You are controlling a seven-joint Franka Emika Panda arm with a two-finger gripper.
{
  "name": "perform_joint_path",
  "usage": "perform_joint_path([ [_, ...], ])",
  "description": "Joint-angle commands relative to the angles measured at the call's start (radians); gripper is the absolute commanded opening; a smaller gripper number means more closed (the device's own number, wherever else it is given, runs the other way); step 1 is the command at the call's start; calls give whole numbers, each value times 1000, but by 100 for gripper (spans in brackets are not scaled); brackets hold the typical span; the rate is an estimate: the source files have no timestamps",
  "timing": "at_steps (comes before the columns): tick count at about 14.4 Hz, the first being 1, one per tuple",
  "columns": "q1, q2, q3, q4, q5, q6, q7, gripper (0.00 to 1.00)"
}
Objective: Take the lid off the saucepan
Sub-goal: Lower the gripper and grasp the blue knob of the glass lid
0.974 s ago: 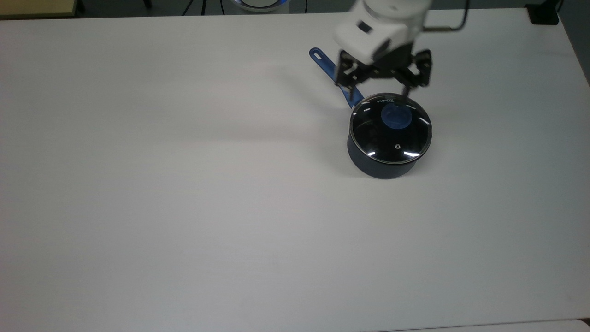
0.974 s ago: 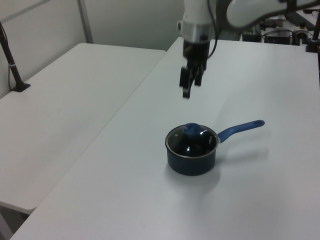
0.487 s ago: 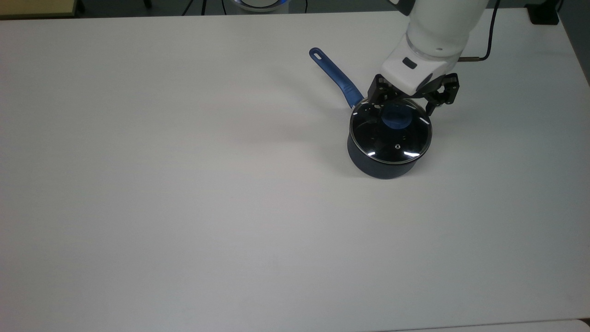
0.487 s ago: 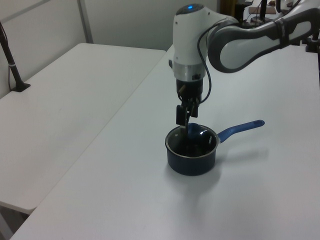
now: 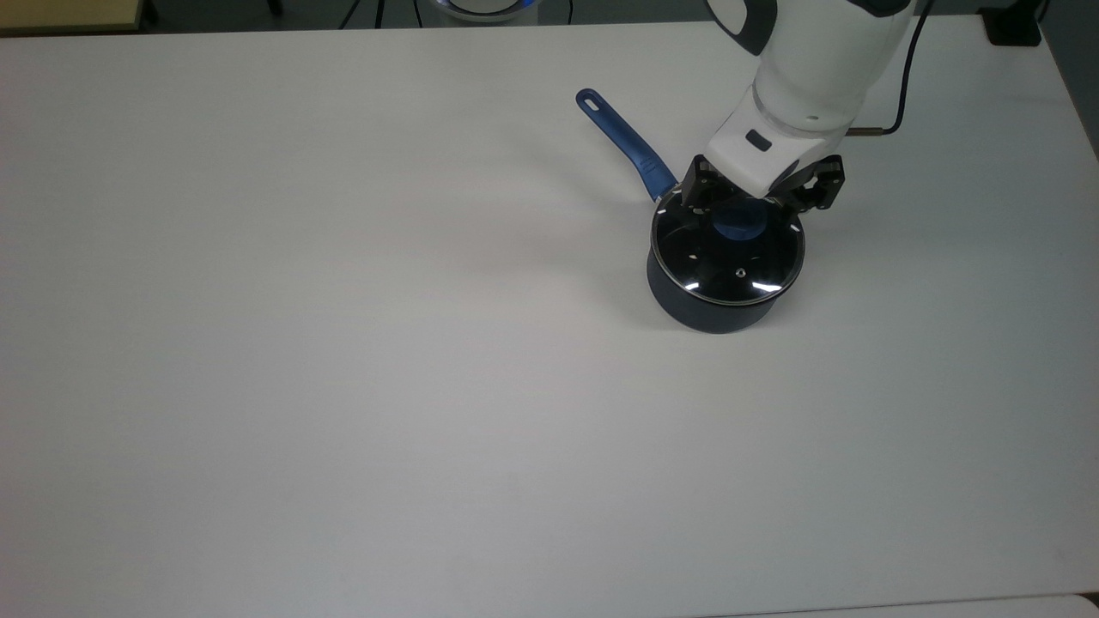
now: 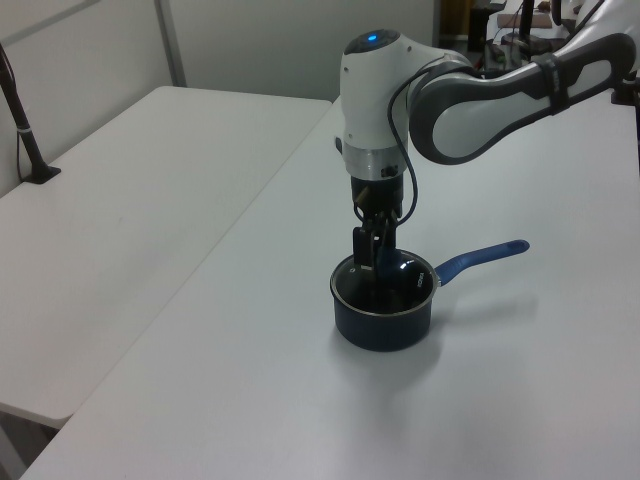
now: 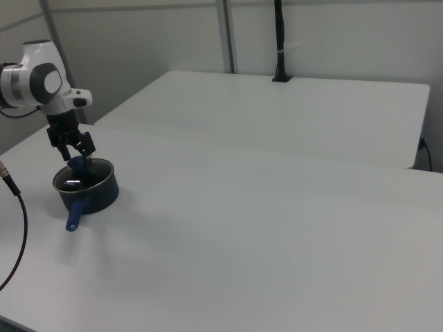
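at the upper right of the top view, the gripper (image 5: 740, 206) has dropped from well above the saucepan (image 5: 711, 300) to straddle the blue knob (image 5: 740, 225), fingers spread wide (not yet clamped). the lid (image 5: 725, 257) still sits on the pan, so closing comes next.

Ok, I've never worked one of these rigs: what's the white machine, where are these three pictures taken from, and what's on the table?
The white machine is a robot arm ending in a two-finger gripper. One camera looks down from above; two look across the white table from opposite sides. On it stands a small dark saucepan with a long blue handle, covered by a round glass lid with a blue knob. The gripper sits low over the lid, fingers open either side of the knob. Nothing is held; the lid is on the pan.
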Motion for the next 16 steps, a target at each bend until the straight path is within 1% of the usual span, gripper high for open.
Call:
perform_joint_path([
  [1,12,9,-19,9,-20,5,0,90],
  [2,11,9,-19,9,-20,5,0,87],
  [5,11,9,-19,9,-20,2,-2,73],
  [8,14,6,-20,10,-18,-4,1,64],
  [13,14,-1,-22,13,-15,-10,1,62],
  [16,11,-10,-22,18,-13,-50,0,60],
])
